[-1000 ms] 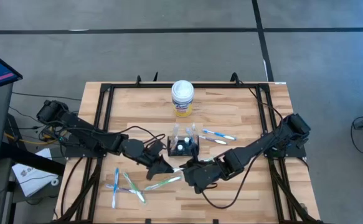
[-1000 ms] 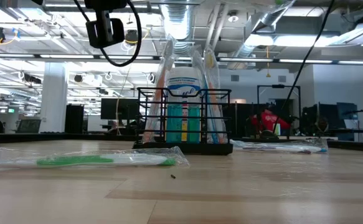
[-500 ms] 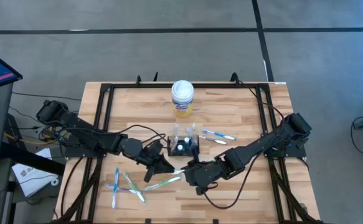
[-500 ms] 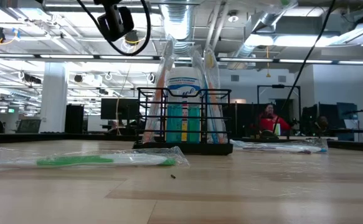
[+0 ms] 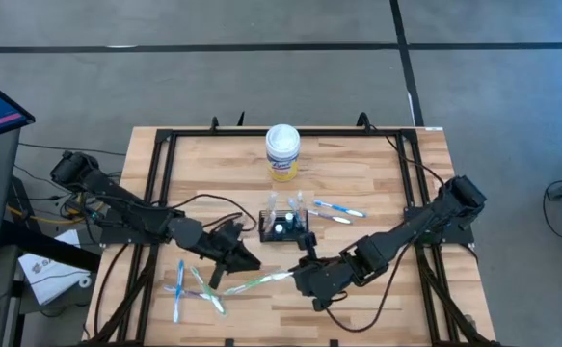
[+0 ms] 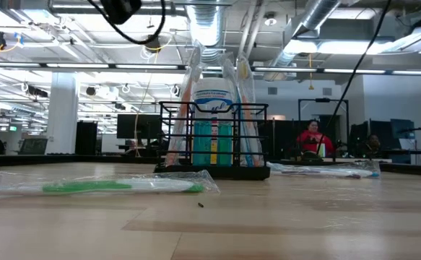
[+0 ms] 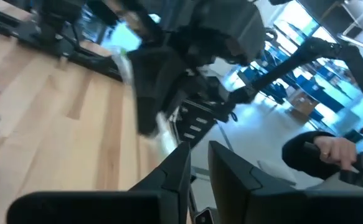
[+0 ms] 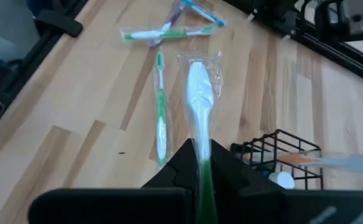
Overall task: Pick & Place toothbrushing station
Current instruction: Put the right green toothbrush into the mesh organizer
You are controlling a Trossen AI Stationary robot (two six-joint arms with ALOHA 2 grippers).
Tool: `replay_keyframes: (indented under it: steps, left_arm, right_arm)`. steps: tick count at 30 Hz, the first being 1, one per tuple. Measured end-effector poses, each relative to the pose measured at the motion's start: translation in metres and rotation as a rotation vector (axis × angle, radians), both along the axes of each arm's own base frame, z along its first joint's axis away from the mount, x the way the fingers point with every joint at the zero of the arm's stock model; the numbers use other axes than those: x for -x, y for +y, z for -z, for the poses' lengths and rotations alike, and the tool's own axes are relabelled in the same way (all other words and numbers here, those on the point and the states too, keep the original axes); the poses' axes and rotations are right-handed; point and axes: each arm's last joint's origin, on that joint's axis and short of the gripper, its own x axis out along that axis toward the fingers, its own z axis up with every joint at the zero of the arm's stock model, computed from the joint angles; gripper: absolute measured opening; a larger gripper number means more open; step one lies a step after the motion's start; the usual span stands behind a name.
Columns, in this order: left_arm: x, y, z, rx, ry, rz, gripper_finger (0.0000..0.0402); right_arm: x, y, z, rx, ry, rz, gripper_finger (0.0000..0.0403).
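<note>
- Right gripper (image 8: 201, 152) is clamped tight on a wrapped toothbrush (image 8: 200, 93), green handle pinched between the fingers and the white head sticking out ahead in its plastic sleeve. It hovers just in front of the toothbrushing station (image 5: 282, 226).
- The station is the black mesh caddy mid-worktop, already upright with tubes and brushes in it.
- My take on the step: carry the brush up over the caddy, tilt it so the handle goes down into a free slot, and only let go once it's well inside (the crinkly wrapper could snag on the mesh).
- Left gripper (image 5: 225, 266) hangs off to the caddy's front-left, fingers a crack apart with nothing in them. I'd keep it out of the way.
- Another green brush (image 8: 160, 112) lies flat beside the held one, and more wrapped ones (image 5: 192, 289) sit further out past the left gripper.
- A white-lidded canister (image 5: 282, 151) stands behind the caddy.
- The worktop (image 5: 377, 173) is pale wood planks with a black frame round it.
- Room behind the caddy: big open lab, ceiling ducts, strip lights, a seated person in red (image 6: 313, 137).
</note>
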Motion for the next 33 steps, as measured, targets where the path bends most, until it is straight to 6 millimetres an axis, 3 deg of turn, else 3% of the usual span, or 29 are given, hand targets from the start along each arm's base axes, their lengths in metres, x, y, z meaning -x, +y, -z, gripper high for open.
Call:
replay_keyframes:
  steps: [7,11,16,27,33]
  left_arm:
    - [0.021,0.001,0.007,-0.01,-0.022,-0.099,0.005]
    - [0.025,-0.001,0.011,-0.019,-0.025,-0.107,0.005]
    - [0.026,-0.003,0.008,-0.076,-0.073,-0.111,0.005]
    - [0.025,-0.003,0.003,-0.115,-0.133,-0.132,0.005]
    - [0.025,-0.003,0.001,-0.144,-0.153,-0.133,0.005]
  right_arm:
    - [0.026,0.001,-0.03,-0.018,-0.11,0.007,0.0013]
    - [0.044,-0.009,-0.028,-0.068,-0.188,0.02,0.0013]
    - [0.059,-0.023,-0.023,-0.158,-0.418,-0.005,0.0013]
    - [0.074,-0.065,0.019,-0.342,-0.825,0.008,0.0013]
    - [0.069,-0.081,0.042,-0.385,-0.96,0.015,0.0013]
